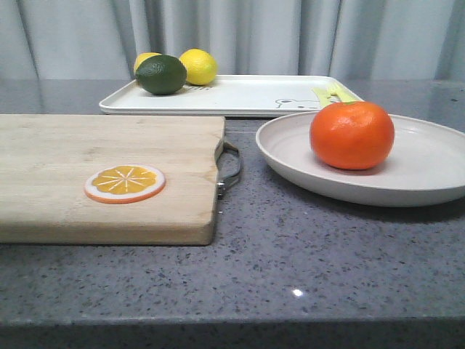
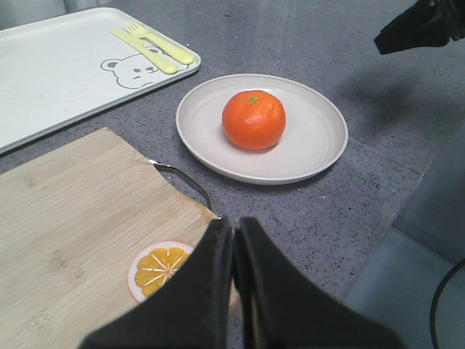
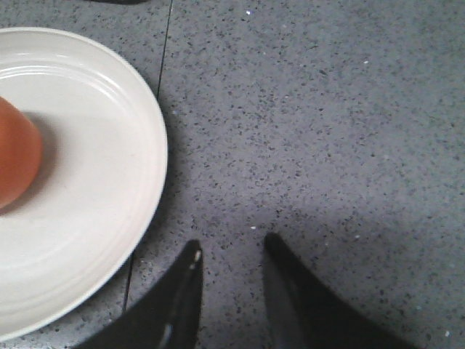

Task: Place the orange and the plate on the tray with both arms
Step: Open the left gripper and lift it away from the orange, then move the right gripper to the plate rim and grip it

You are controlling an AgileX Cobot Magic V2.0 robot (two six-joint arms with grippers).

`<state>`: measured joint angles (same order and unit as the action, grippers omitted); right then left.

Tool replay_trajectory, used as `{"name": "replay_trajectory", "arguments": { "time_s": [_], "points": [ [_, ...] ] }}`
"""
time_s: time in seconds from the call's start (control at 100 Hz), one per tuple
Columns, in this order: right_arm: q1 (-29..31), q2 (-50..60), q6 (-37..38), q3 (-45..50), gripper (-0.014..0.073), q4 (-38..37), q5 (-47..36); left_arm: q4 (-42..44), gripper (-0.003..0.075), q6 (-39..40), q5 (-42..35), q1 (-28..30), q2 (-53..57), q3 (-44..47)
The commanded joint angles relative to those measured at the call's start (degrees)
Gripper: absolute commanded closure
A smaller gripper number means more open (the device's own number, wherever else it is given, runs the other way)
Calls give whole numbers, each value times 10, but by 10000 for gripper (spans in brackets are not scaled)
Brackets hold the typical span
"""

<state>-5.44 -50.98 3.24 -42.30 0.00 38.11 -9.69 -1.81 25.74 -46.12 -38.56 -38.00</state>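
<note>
Orange (image 1: 352, 134): round, dimpled skin w/ green stem spot, sits in middle of the plate (image 1: 429, 156), a wide shallow off-white dish w/ raised rim, on speckled grey counter (image 1: 290, 254) at right. Tray (image 1: 240, 94): flat cream rectangle, rounded corners, bear drawing, lies just behind plate, far side. On it: two lemons (image 1: 197, 66), a dark green lime (image 1: 161, 74), pale yellow plastic fork (image 2: 142, 45). Wooden cutting board (image 1: 87, 174) w/ metal handle (image 1: 231, 169) at left; flat orange slice disc (image 1: 125, 182) on top.

Left gripper (image 2: 234, 254) hovers over board's near edge by the slice, black fingers pressed together, holding nothing. Right gripper (image 3: 231, 269) over bare counter just beside plate rim, fingers slightly apart, nothing between.
</note>
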Motion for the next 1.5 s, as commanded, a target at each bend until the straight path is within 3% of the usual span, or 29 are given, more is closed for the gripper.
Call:
{"name": "replay_trajectory", "arguments": {
  "time_s": [0.0, 0.23, 0.53, 1.04, 1.33, 1.49],
  "points": [
    [-5, -28, -4, -44, 237, 11, 1, -3, 740, -2, -47, 1, 2, -14],
    [-40, -134, -5, -112, 237, 38, 65, -3, 740, -2, -69, 1, 2, -14],
    [-65, -235, -5, -158, 237, 46, 69, -3, 740, -2, -68, 1, 2, -14],
    [-65, -284, -1, -158, 248, 46, 45, -3, 740, -2, -68, 1, 2, -14],
    [-65, -284, 2, -158, 546, 46, 46, -3, 740, -2, -65, 1, 2, -14],
    [-65, -284, 9, -158, 642, 46, 46, -3, 740, -2, -64, 1, 2, -14]
  ]
}}
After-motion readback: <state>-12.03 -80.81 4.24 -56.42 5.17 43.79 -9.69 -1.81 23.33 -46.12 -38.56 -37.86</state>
